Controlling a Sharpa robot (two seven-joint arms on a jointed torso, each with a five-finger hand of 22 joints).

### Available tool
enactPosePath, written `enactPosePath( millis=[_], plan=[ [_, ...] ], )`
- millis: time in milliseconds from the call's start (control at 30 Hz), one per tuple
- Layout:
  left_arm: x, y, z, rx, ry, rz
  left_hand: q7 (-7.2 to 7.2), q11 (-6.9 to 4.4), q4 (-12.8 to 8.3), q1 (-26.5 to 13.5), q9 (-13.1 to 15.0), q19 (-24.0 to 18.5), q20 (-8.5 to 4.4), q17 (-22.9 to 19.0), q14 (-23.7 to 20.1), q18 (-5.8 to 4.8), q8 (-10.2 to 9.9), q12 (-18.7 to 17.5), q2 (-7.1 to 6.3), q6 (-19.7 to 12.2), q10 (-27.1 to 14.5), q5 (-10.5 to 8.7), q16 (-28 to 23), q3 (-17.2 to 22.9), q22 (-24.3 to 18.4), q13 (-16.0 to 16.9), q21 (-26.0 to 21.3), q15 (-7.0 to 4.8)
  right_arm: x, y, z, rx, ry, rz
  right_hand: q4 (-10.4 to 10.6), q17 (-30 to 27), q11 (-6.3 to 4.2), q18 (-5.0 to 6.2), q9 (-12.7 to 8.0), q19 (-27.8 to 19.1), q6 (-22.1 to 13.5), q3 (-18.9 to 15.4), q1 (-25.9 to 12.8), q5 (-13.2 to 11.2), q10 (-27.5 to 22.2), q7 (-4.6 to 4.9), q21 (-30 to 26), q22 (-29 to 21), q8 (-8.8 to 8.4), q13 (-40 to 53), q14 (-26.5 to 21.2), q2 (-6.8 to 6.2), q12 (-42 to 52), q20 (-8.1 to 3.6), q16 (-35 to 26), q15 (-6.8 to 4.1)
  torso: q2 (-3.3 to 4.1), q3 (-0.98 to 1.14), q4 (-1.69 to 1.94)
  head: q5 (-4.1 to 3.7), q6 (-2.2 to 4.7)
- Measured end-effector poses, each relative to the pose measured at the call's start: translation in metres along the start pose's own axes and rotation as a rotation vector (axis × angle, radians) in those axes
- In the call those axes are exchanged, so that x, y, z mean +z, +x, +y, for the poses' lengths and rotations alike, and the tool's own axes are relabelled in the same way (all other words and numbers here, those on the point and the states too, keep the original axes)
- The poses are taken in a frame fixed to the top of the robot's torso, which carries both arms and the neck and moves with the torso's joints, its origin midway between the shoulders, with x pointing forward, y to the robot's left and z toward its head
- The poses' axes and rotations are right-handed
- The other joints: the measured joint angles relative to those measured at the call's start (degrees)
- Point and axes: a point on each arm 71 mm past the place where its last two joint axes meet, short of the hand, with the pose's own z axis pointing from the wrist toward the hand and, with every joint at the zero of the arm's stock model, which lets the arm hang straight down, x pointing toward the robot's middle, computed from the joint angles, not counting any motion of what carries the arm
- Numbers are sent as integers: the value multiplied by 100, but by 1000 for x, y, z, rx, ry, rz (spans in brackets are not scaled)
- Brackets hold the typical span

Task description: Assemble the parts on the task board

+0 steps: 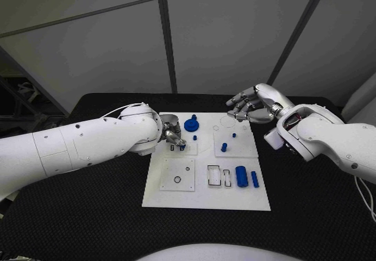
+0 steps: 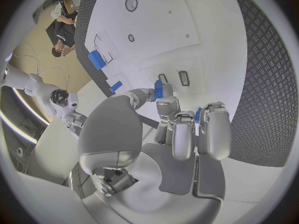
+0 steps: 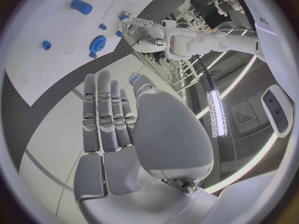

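The white task board lies mid-table. My left hand is low over its far-left area and pinches a small blue part between thumb and finger. The left wrist view shows that blue part at the fingertips, just by two small rectangular slots in the board. My right hand hovers over the board's far right corner, fingers apart and holding nothing; in its own wrist view the right hand is spread flat above the table.
On the board stand a blue gear, a small peg, another peg and, near the right edge, a blue cylinder beside a slim bar. Black table surrounds the board.
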Motion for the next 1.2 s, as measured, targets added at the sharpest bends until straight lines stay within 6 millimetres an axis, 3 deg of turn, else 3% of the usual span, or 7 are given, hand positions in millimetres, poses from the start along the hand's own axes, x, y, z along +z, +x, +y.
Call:
enactPosePath(
  millis=[1033,1200],
  plan=[
    [-1,2,0,66,-3,33,10,-2,-89,-36,16,0,0,0,0,0,18,0,-35,7,21,26,0,56,-2,-2,0,0,1,1,0,1,-2,1,0,3,0,0,0,0,0,0,0,0,0,0,-21,-4,0,-8,0,0,-22,0,-22,0,-7,4,4,12,-43],
    [-1,2,-1,70,-3,39,-6,-22,-127,-150,42,0,1,0,-19,0,36,82,78,23,92,23,0,32,-1,58,23,-19,1,1,0,1,-2,1,-1,3,0,0,0,0,0,-1,0,0,0,0,-21,-4,0,-15,0,0,-22,0,-21,0,-7,4,3,4,-43]
  ],
)
